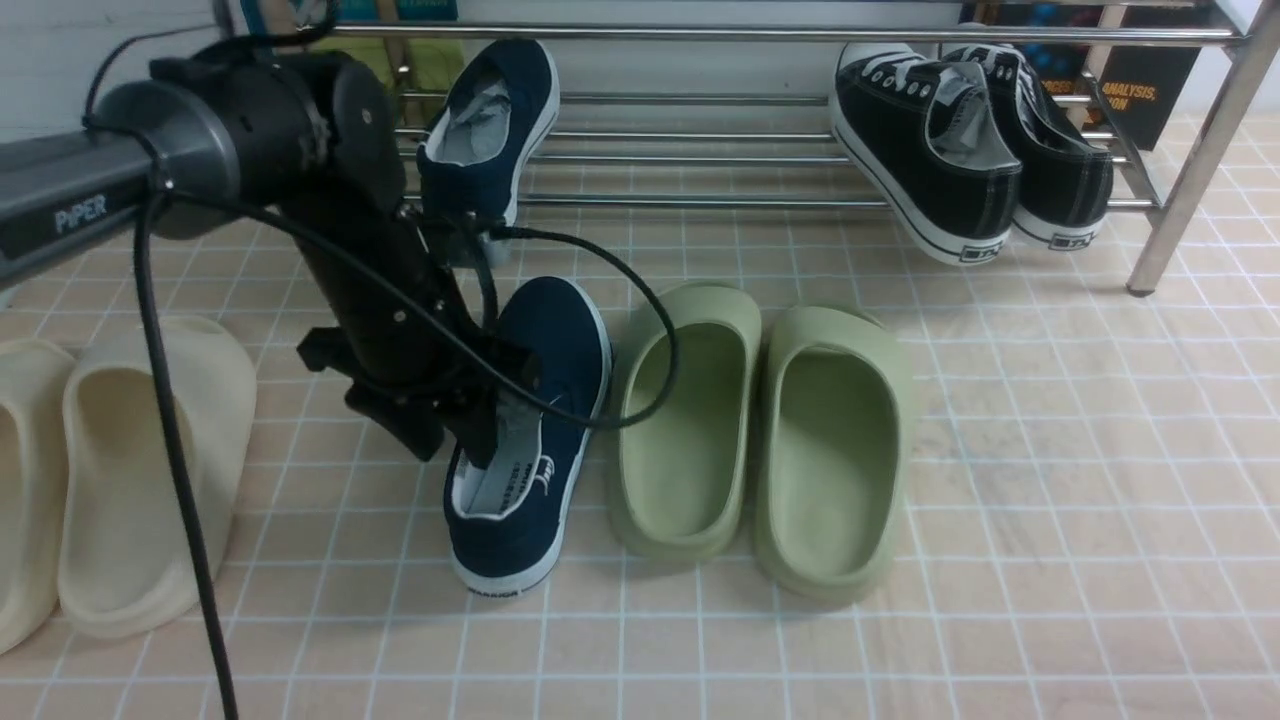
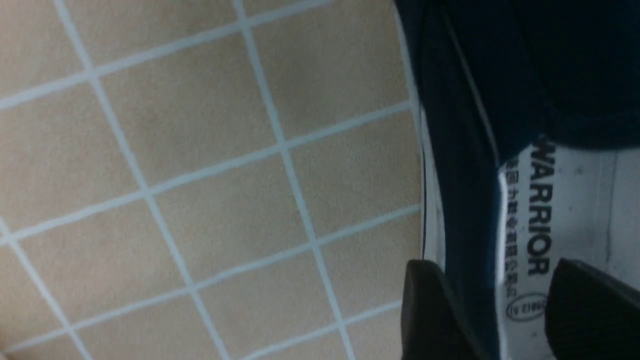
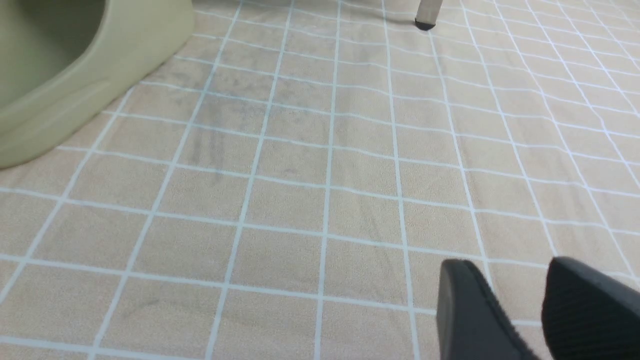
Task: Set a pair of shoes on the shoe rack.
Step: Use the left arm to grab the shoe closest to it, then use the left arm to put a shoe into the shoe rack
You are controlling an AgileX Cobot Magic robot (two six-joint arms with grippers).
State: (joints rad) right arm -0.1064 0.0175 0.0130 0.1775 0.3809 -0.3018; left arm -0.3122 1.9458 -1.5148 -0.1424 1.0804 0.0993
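One navy slip-on of the pair of shoes (image 1: pixel 490 120) leans toe-up against the lower tubes of the chrome shoe rack (image 1: pixel 700 34) at its left end. The other navy shoe (image 1: pixel 545 400) lies on the tiled floor, heel toward me. My left gripper (image 1: pixel 470 420) reaches down at this shoe's left side. In the left wrist view the left gripper (image 2: pixel 495 270) is open and straddles the shoe's side wall (image 2: pixel 465 175), one finger outside and one over the "WARRIOR" insole. My right gripper (image 3: pixel 507 270) is open over bare floor and holds nothing.
Two black lace-up sneakers (image 1: pixel 930 140) lean on the rack's right end, near its upright leg (image 1: pixel 1190 170). A pair of olive green slippers (image 1: pixel 690 420) sits just right of the floor shoe. Cream slippers (image 1: pixel 140 470) lie at the far left.
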